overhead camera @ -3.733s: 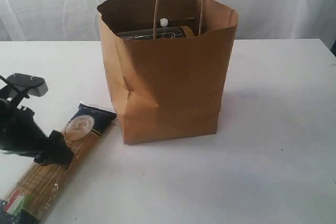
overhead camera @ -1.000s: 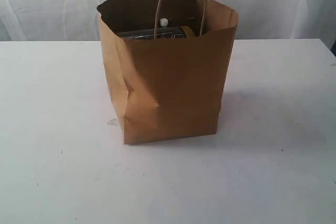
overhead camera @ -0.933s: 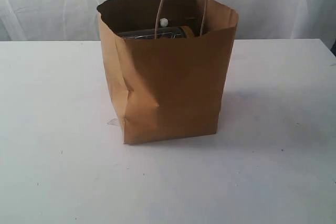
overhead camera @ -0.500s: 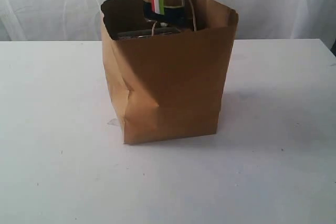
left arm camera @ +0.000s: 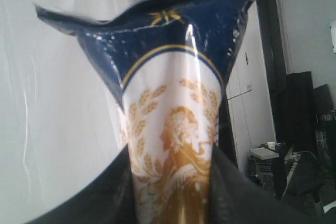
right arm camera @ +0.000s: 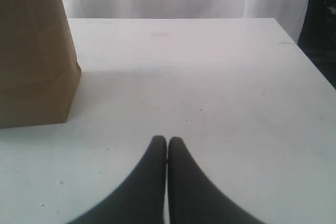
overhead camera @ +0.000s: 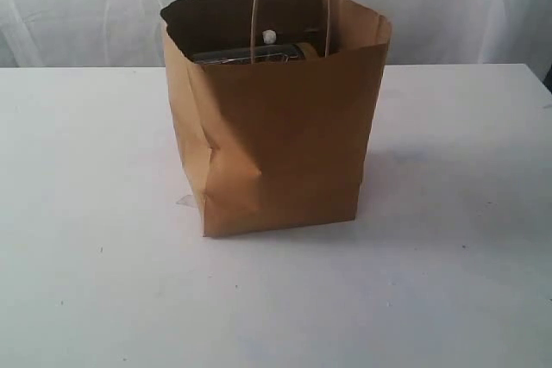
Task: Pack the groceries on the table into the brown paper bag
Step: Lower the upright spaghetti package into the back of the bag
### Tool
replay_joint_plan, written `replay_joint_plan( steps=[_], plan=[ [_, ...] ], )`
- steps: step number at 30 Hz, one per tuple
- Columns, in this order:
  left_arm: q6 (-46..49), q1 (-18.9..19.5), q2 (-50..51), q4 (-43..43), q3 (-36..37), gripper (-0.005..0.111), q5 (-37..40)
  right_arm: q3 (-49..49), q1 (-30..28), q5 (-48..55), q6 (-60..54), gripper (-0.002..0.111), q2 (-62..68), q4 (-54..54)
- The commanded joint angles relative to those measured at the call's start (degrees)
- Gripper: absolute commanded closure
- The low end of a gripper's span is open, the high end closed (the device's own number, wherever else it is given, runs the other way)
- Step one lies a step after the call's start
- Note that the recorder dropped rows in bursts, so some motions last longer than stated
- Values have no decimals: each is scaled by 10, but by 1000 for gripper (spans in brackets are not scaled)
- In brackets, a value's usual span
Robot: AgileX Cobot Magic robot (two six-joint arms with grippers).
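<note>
The brown paper bag (overhead camera: 276,118) stands upright on the white table (overhead camera: 448,213), and neither arm shows in the exterior view. Inside its mouth I see a white cap (overhead camera: 269,37), a dark tin top (overhead camera: 241,56) and a bit of yellow lid (overhead camera: 309,49). In the left wrist view my left gripper (left arm camera: 170,158) is shut on the spaghetti packet (left arm camera: 173,93), whose dark blue end with a gold emblem points up, leaning toward the camera. The packet is out of the exterior view. My right gripper (right arm camera: 167,141) is shut and empty above the table, beside the bag (right arm camera: 31,51).
A small white scrap (overhead camera: 185,202) lies at the bag's lower left corner. White curtains hang behind the table. Beyond the held packet, the left wrist view shows room furniture (left arm camera: 299,129).
Half a second ago the packet's flag end hung in the bag's mouth; now it no longer shows in the exterior view. The bag's handle stands up again.
</note>
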Motion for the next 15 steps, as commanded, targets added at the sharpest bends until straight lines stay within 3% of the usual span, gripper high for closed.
replay_joint_plan(
  steps=[1, 15],
  plan=[
    [-4, -2, -3, -29, -8, 107, 2, 1, 2, -5, -1, 108, -1, -1],
    [29, -2, 66, -10, 22, 107, 15, 1, 2, -5, -1, 108, -1, -1]
  ],
)
